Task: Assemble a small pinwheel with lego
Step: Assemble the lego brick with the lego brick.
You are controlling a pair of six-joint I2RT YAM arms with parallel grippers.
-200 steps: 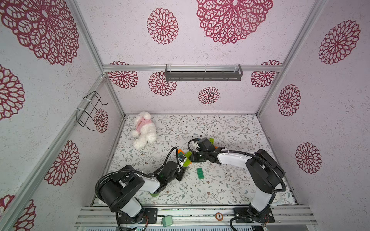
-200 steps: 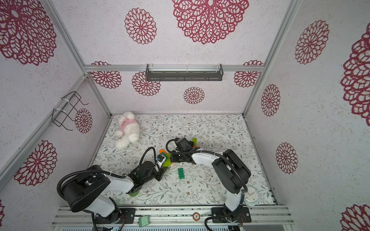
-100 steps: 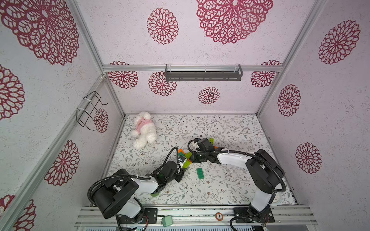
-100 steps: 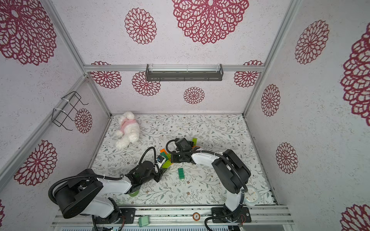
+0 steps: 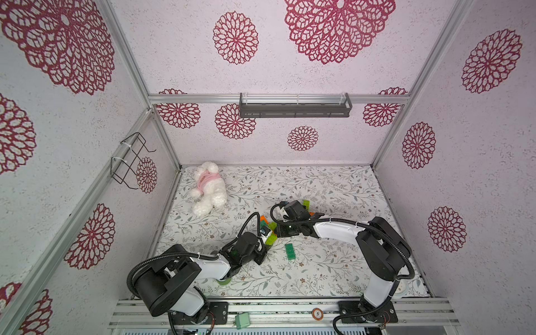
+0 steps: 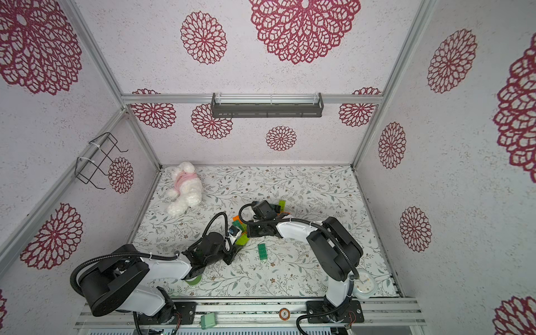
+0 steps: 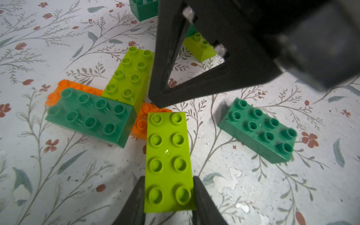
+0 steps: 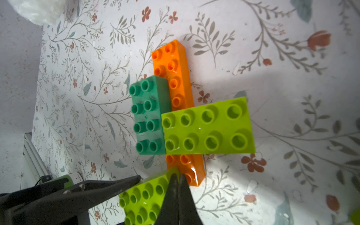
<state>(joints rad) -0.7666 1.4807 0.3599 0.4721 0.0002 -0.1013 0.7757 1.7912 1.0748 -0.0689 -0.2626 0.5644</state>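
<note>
- The left gripper (image 7: 168,179) is set narrow, clamped on the long sides of the held lime brick (image 7: 167,148) at its rear end. I judge it grips there so that the front end is free to meet the build.
- At about four o'clock of the build in a top view, the loose dark green brick (image 5: 290,251) lies flat on the counter (image 5: 333,269). It is studs up and apart from everything, likely lying within reach as a later blade.
- The build sits mid-counter, with the orange brick (image 8: 175,78) as its base. The mounted dark green brick (image 8: 149,115) runs along it, hanging over one side, and the mounted lime brick (image 8: 208,126) crosses it at a right angle. The end of the lime one butts against the green one's side, an offset crossing that gives a pinwheel its turning look.
- The held lime brick's front end overlaps the orange brick's bare end. Whether it has seated on those studs I cannot tell.
- The right gripper (image 8: 178,177) is fully closed and holds nothing. Its tips are down at that same orange end, just beside the held lime brick, probably to pin the base so it cannot slide under the push.
- At two o'clock of the build, the spare lime brick (image 5: 306,204) lies apart on the counter.
- At ten o'clock of the counter, the plush toy (image 5: 207,188) lies well apart and seems no part of this.
</note>
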